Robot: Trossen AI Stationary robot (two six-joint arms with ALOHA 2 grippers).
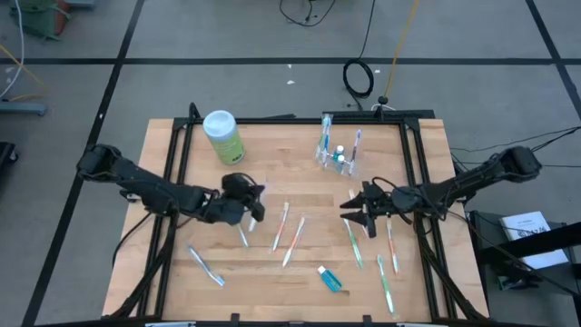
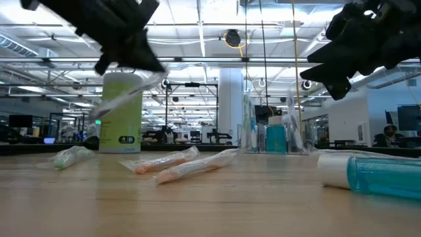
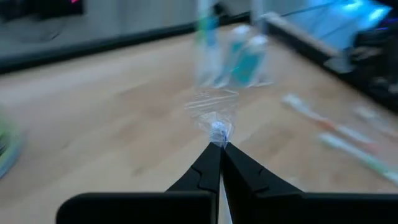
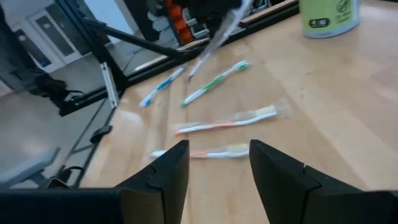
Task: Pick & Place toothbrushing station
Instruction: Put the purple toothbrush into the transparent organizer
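Note:
My left gripper (image 1: pixel 251 212) is above the table's left middle, shut on a toothbrush in a clear wrapper (image 2: pixel 125 99) that slants down from it. The clear cup (image 1: pixel 337 160) stands at the far middle with toothbrushes and small toothpaste tubes upright in it. Several wrapped toothbrushes lie flat on the wood: orange ones (image 1: pixel 287 232), a blue one (image 1: pixel 207 266), green ones (image 1: pixel 355 245). A blue toothpaste tube (image 1: pixel 332 279) lies near the front. My right gripper (image 1: pixel 356 211) hovers open right of centre, over the green toothbrushes, touching nothing. My left gripper pinches the wrapped toothbrush near one end (image 3: pixel 219 133) between its two fingertips. The crinkled end of the wrapper (image 3: pixel 214 107) sticks out past the tips. The rest of the toothbrush (image 4: pixel 214 40) hangs slanting below the fingers, lifted clear of the table.
A light-green canister with a white lid (image 1: pixel 222 136) stands at the far left, just beyond my left gripper. Black rails (image 1: pixel 177 163) run along the table's left and right sides. Bare wood lies between the canister and the cup.

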